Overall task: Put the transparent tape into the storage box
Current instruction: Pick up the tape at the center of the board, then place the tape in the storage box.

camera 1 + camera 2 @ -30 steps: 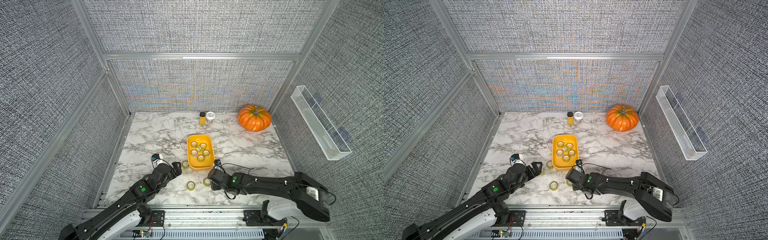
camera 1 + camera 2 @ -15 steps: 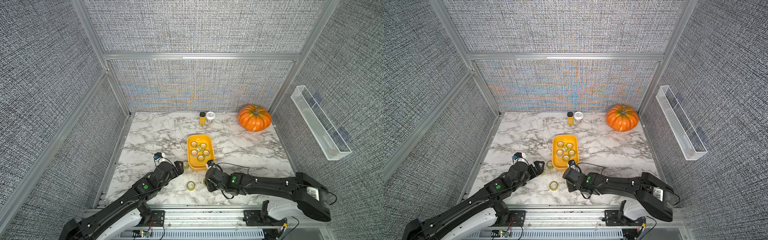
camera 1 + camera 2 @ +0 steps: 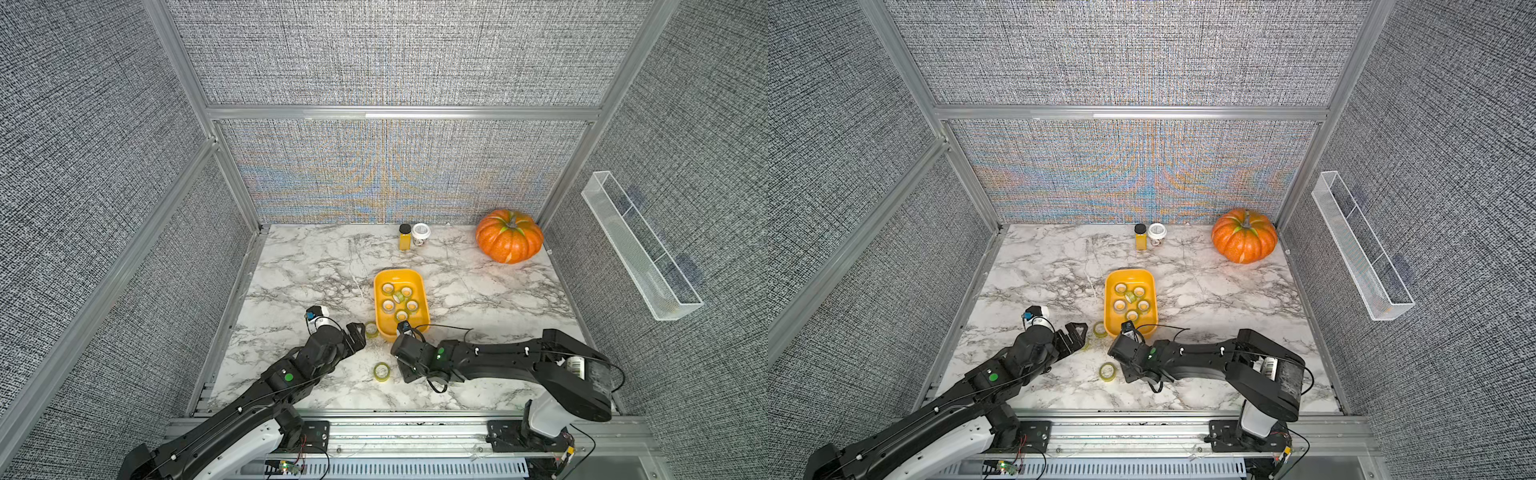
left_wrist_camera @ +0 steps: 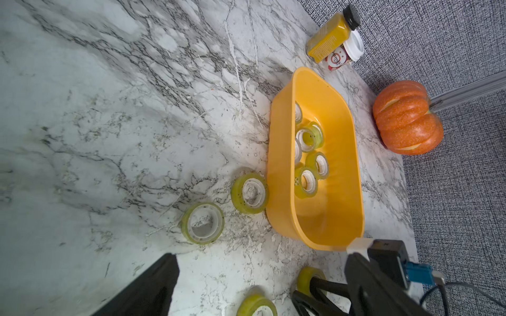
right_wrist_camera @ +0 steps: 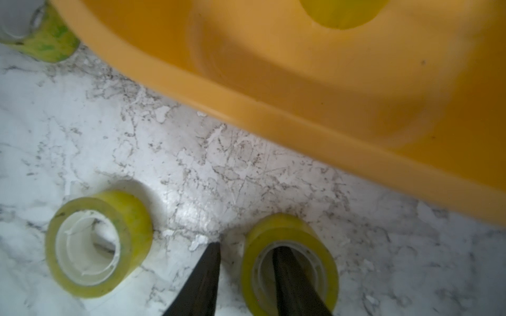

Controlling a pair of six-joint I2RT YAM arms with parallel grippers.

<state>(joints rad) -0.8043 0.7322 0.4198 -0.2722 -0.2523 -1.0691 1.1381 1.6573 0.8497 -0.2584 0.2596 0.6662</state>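
My left gripper gapes wide, empty, at 8 o'clock from the box. Six rolls lie inside. At 6 o'clock my right gripper stands narrowly parted astride one roll, not pinching.

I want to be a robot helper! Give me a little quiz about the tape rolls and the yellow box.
1. How many tape rolls lie in the storage box, seen from above?
2. True or false: every roll is already in the box.
3. One finger of the right claw is: A) in the hole of a loose roll; B) inside the box; C) under the box.
Key: 1. six; 2. false; 3. A.
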